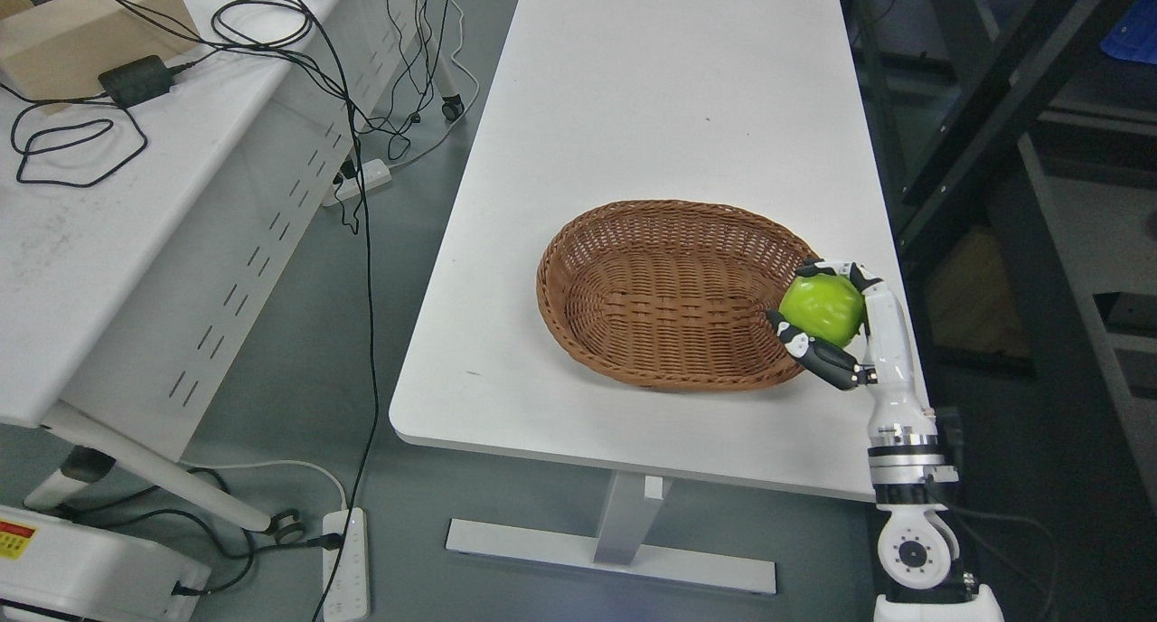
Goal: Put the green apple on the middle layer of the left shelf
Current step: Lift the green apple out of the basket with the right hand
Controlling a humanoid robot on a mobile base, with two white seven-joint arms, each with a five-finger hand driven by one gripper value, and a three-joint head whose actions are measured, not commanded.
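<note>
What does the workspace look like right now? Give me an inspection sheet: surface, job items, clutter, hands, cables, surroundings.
Surface: white table, bare apart from the basket.
Job's things: green apple held at the right rim of the wicker basket; basket holds nothing. Target shelf not identifiable.
Clutter: nothing seen on this table.
Hands: right hand shut on the apple; left hand not in view.
Cables: black cables hang from the neighbouring white desk to the floor; power strip below.
Surroundings: wooden block and black adapter on that desk; dark racking at right.
</note>
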